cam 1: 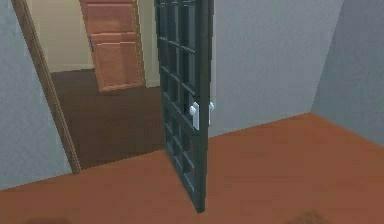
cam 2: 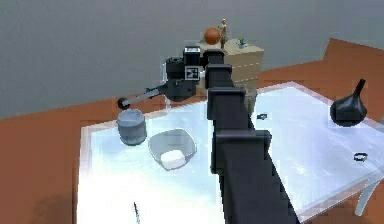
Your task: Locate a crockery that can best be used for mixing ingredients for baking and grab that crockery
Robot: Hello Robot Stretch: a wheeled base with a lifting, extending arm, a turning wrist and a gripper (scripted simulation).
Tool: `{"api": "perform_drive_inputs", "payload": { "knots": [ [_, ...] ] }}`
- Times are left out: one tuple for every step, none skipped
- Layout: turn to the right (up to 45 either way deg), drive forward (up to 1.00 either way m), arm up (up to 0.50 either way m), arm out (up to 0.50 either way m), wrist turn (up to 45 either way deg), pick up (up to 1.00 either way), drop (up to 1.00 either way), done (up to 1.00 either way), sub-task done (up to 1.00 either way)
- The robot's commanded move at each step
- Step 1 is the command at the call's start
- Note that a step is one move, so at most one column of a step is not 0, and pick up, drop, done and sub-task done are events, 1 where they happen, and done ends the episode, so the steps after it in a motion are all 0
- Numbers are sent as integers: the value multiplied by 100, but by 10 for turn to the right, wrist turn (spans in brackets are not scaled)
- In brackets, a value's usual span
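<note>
The arm [cam 2: 238,140] is a dark, almost black square bar made of stepped, boxy segments, each slightly narrower than the one before. Two small white squares [cam 2: 183,66] with black marks sit at its end. The gripper [cam 2: 130,99] has a dark body and thin light-grey fingers with dark tips [cam 2: 146,94].

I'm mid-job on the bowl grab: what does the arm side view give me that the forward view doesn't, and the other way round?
Arm side view: the arm stretched over a white table, its gripper seen near a grey container, a white bowl close by, a black vase at the table's right, and a wooden dresser beyond.
Forward view: a dark panelled door ajar, with a white handle, and a wooden door through the doorway.
Both: reddish-brown floor and grey walls.
</note>
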Motion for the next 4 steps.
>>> {"api": "perform_drive_inputs", "payload": {
  "knots": [
    [0,0,0,0,150,0,0,0,0],
    [0,0,-30,0,0,0,0,0,0],
    [0,0,0,0,0,100,0,0,0],
    [0,0,10,0,0,0,0,0,0]
  ]
}}
